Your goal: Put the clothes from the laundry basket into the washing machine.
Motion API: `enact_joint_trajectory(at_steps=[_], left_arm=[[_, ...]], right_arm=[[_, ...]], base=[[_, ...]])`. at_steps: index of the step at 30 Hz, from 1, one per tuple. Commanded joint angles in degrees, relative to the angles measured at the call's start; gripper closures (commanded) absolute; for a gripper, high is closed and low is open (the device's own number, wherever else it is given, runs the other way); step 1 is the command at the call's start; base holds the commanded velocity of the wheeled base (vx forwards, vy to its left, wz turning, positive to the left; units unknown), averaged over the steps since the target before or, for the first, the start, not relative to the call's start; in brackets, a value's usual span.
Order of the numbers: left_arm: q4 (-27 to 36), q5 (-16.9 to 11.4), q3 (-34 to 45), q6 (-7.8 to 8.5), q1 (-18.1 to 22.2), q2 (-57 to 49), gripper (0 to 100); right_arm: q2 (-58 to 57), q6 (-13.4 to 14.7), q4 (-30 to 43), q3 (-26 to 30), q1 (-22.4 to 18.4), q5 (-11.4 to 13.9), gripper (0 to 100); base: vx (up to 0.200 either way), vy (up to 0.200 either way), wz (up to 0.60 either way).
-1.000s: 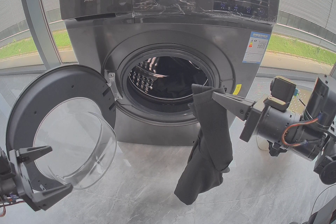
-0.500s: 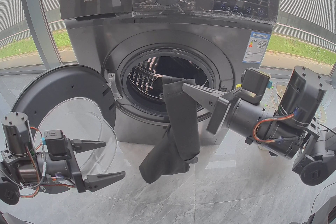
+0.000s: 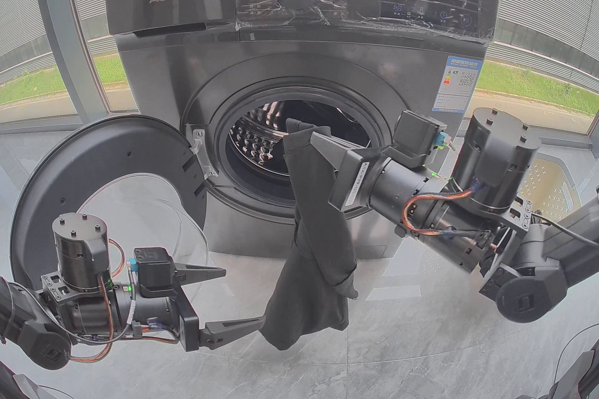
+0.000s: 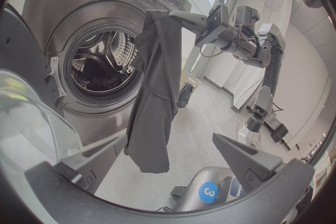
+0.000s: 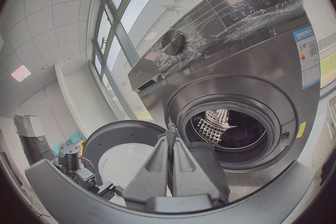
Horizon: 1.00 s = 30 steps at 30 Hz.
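Left gripper (image 3: 243, 297) advanced, maybe touching garment (image 3: 318, 219) | right gripper (image 3: 317, 139) horizontal, pinching it

Right gripper: I see my right gripper (image 5: 170, 144) with its two grey fingers pressed flat together on a fold of a dark grey fabric garment (image 5: 206, 168).
Garment: a tuft pokes up past the fingertips, and the rest drapes down beside the fingers.
Machine: the dark grey front-loading washing machine (image 5: 241, 67) faces me. Its perforated steel drum (image 5: 229, 130) is open, with something dark inside.
Door: the round door with a clear window (image 5: 119, 144) is swung wide open.
Other arm: the left gripper (image 5: 108, 189) sits low beside that door.
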Motion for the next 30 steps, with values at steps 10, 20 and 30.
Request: enact_joint_trajectory(at_steps=[10,20,30], left_arm=[[-9.36,4.07,-0.35,-4.91,-5.88,9.89,0],[-11.03,5.04,-4.66,-10.18,-8.60,17.36,0],[-18.68,9.44,-8.70,-11.50,-8.60,26.94,0]], right_arm=[[4.08,0.11,2.42,-5.21,-0.34,-5.42,100],[4.08,0.11,2.51,-6.36,0.45,-5.68,100],[3.91,0.11,2.25,-6.36,0.98,-6.03,100]], base=[[0.000,0.000,0.00],[0.000,0.000,0.00],[0.000,0.000,0.00]])
